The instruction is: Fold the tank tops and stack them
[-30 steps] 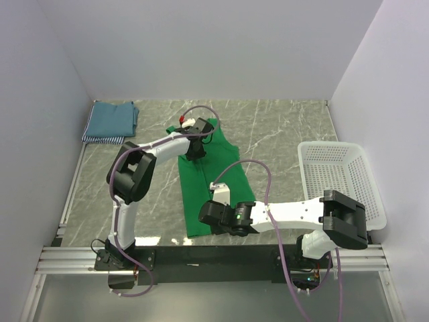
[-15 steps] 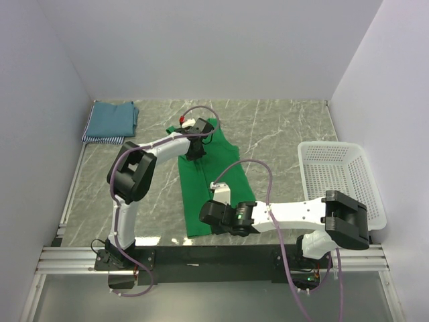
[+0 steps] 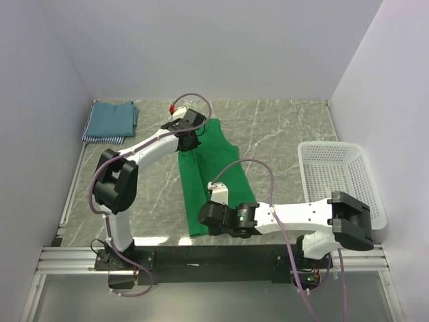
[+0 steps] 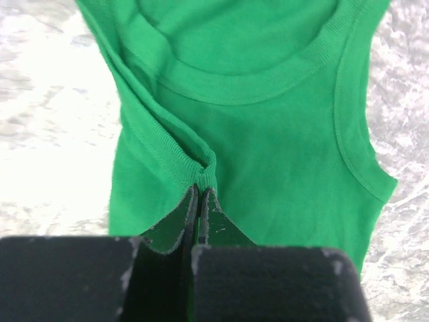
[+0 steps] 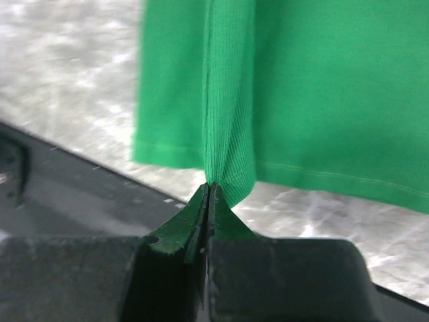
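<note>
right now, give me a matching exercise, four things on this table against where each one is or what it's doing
1 green tank top
2 white basket
3 folded teal top
4 right tool

a far left corner
b right side of the table
c shut on the green hem
d lying mid-table

Pairs: 1-d, 2-b, 3-a, 4-c

The green tank top (image 3: pixel 213 168) was plain, the teal-blue top (image 3: pixel 112 118) likewise, the striped top (image 3: pixel 100 139) navy-and-white. The table (image 3: pixel 288 127) was grey veined marble.
</note>
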`<state>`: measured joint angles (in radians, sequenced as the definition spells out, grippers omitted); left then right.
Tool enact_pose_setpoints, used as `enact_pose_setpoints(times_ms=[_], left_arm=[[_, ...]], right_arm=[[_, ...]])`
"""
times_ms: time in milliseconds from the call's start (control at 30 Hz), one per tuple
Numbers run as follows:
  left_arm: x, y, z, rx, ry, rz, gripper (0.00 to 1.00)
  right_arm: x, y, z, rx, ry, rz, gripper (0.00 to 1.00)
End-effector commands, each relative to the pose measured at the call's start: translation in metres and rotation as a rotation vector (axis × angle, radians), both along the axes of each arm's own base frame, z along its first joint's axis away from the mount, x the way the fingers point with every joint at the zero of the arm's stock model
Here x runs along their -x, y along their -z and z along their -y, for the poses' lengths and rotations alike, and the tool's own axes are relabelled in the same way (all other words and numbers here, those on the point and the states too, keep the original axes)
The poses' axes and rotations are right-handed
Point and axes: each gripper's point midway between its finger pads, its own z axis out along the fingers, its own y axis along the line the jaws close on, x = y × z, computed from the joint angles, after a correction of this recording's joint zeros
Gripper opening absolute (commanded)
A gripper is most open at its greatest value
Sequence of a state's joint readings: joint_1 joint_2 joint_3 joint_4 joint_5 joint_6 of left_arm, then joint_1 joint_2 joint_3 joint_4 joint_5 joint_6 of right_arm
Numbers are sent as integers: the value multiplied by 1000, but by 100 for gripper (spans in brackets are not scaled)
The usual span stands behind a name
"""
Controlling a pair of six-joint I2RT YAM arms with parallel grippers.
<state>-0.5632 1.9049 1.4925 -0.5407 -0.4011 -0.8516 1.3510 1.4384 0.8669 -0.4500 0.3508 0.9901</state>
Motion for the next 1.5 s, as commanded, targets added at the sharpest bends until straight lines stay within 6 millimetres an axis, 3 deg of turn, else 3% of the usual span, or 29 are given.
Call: enact_pose_setpoints(times_ms=[0,67,167,400,567,800,967,1033,1067,1267,1467], left_arm=[[0,-18,-25,-7,-51,51,1],[6,-18,-35,2,-63,55,1],[12,-16,-60,-5,-98,50,1],[36,9,-118,-35,-178,-5,1],[53,35,-155,-71,-244,-77,1],[58,55,-177,-101,-279,-131,1],[57,55,-176,-101,-276,-134,1],[56,53,-174,-88,-267,-128,1],[54,48,-172,-78,-261,-117,1],[44,27,-157,-3,-222,-74,1],[34,20,-135,17,-178,-64,1]], right_arm=[[10,-33,-36,-111,-54,20,0],[15,-42,-54,-143,-88,14,0],[26,-38,-81,-159,-147,-21,0],[45,-39,-138,-224,-249,-100,0],[50,-25,-162,-211,-284,-134,0],[50,-18,-183,-233,-306,-175,0],[50,-22,-181,-249,-306,-174,0],[49,-18,-173,-245,-297,-176,0],[46,-27,-171,-264,-292,-163,0],[35,-38,-139,-276,-247,-132,0],[27,-34,-114,-277,-196,-124,0]])
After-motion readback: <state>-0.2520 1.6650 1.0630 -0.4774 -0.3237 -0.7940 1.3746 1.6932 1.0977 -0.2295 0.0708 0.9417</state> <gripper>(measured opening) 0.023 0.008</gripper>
